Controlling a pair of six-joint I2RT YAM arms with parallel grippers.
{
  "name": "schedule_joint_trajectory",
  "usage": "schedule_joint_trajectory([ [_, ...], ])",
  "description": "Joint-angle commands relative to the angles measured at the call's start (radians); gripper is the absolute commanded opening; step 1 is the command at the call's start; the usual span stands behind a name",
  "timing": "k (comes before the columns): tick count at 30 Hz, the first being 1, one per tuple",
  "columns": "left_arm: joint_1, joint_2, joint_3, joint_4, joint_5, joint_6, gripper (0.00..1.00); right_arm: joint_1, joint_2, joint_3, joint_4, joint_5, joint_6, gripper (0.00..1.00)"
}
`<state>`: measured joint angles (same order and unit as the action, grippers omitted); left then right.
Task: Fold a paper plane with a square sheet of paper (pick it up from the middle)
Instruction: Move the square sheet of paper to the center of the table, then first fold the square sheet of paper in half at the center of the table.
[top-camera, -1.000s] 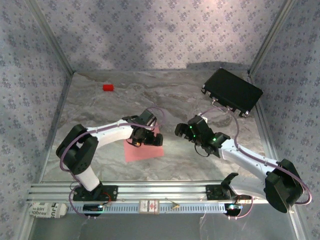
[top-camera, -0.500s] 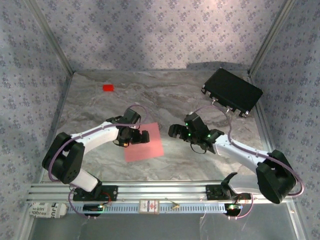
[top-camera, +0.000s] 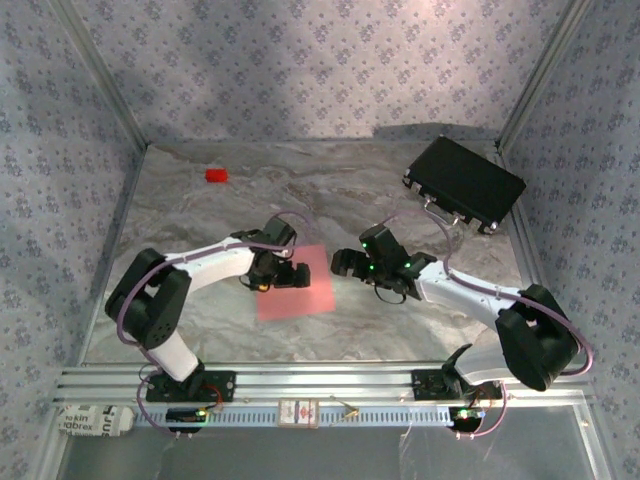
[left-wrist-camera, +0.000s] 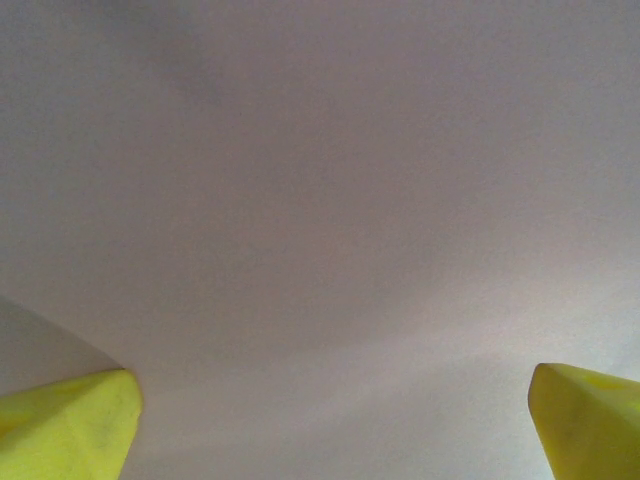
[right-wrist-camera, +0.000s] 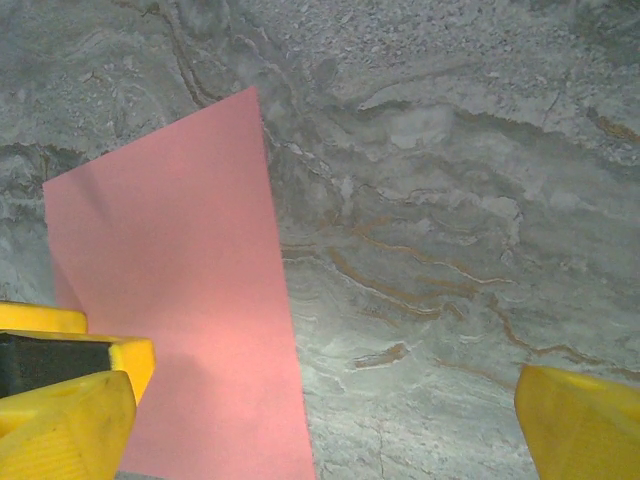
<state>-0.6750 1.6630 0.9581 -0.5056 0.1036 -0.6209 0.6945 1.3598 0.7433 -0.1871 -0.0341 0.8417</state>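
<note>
Square sheet of paper (top-camera: 300, 295) lies flat on the marble worktop (top-camera: 190, 230), nearer the near edge than the far edge, a bit left of centre, unfolded, no crease visible.

Left gripper (top-camera: 287, 273) is low over the sheet's far-left part, jaws spread wide. In the left wrist view the yellow fingertips (left-wrist-camera: 70, 425) sit at the two bottom corners w/ plain paper between them (colour washed out to a pale grey-pink, very close up). Can't tell if the tips touch the paper.

Right gripper (top-camera: 343, 263) is just off the sheet's right edge, near its far-right corner, jaws also wide apart and nothing between them. Right wrist view: its yellow tips at both bottom corners, pink sheet to the left, bare marble to the right.

Small red block (top-camera: 216, 175) sits near the worktop's far-left corner, well apart from the sheet. Black rectangular case (top-camera: 464, 183) lies at the far-right corner, angled.
</note>
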Motion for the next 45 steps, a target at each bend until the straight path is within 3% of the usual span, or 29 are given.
schedule_joint_trajectory([
  [1, -0.044, 0.077, 0.051, -0.05, -0.005, 0.049, 1.0, -0.002, -0.006, 0.03, -0.071, 0.044, 0.027, 0.99],
  [9, -0.085, 0.114, 0.199, -0.18, -0.119, 0.071, 1.0, -0.041, -0.07, -0.056, -0.032, 0.022, 0.081, 0.99],
  [13, -0.086, 0.105, 0.273, -0.295, -0.215, -0.002, 1.0, -0.057, -0.111, -0.064, -0.047, 0.024, 0.074, 0.99],
  [27, -0.106, 0.228, 0.415, -0.389, -0.137, -0.199, 1.0, -0.103, -0.148, -0.082, -0.035, -0.047, 0.06, 0.99],
  [45, -0.109, 0.345, 0.496, -0.401, -0.144, -0.186, 1.0, -0.095, -0.091, -0.07, -0.011, -0.104, 0.025, 0.99],
])
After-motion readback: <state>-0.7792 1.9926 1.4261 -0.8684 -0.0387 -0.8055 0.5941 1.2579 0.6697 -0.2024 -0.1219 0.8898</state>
